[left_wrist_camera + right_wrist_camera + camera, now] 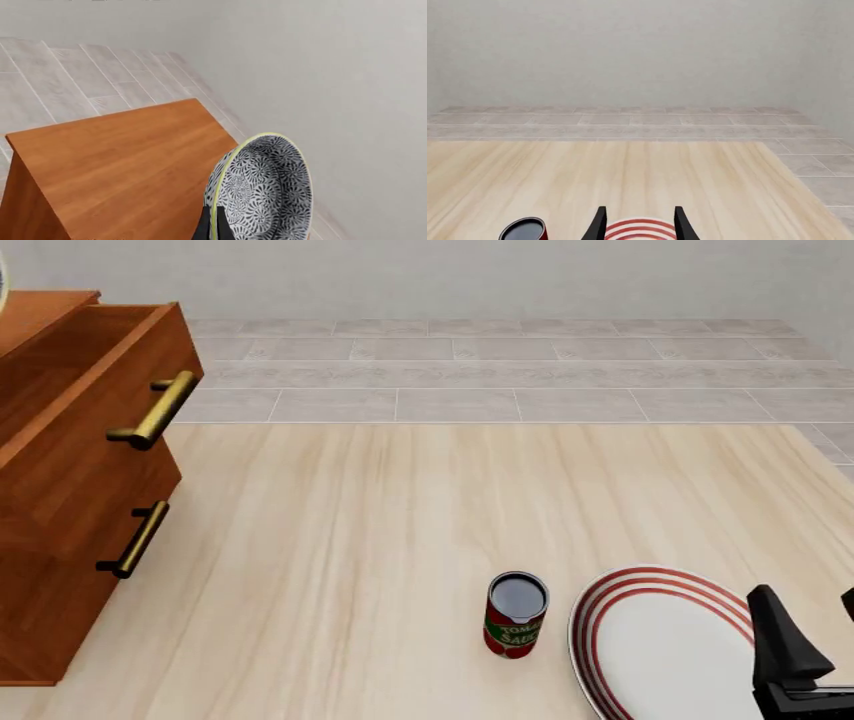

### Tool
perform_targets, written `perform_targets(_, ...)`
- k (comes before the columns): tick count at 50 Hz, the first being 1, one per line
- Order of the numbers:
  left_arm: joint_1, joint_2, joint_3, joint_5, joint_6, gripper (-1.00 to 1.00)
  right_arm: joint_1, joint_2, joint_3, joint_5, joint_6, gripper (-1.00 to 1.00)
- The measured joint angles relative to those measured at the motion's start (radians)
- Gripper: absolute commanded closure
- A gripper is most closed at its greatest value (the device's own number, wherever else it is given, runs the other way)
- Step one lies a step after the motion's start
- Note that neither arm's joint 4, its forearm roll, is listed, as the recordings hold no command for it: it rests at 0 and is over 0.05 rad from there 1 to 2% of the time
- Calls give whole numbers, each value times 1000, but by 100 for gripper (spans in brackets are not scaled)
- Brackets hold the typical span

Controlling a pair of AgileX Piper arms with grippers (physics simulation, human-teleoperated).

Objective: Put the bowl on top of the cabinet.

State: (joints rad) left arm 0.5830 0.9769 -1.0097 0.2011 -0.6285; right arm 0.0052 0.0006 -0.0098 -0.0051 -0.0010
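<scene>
The bowl (267, 192), grey-and-white floral with a pale yellowish rim, is tipped up on edge in the left wrist view. My left gripper (212, 227) is shut on its rim, with one dark finger (203, 227) showing. The bowl hangs above and beside the flat reddish-brown top of the cabinet (127, 165), not touching it. In the front view the cabinet (67, 500) stands at the left edge, and the left arm is out of frame there. My right gripper (814, 618) (640, 225) is open and empty, low at the near right.
The cabinet's upper drawer (120, 390) stands pulled out, brass handles (156, 410) facing the table. A tomato sauce can (515, 615) (526, 231) stands near the front. A white plate with red rings (667, 650) (640, 231) lies under the right gripper.
</scene>
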Motion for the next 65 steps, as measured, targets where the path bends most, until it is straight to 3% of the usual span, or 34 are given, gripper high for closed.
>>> perform_targets(49,38,18,29,-21,7,100,2,0,2,2,1,-100)
perform_targets(50,38,18,29,-22,7,-100,2,0,2,2,1,-100)
perform_targets(65,35,20,23,-31,1,-100,3,0,2,1,2,-100)
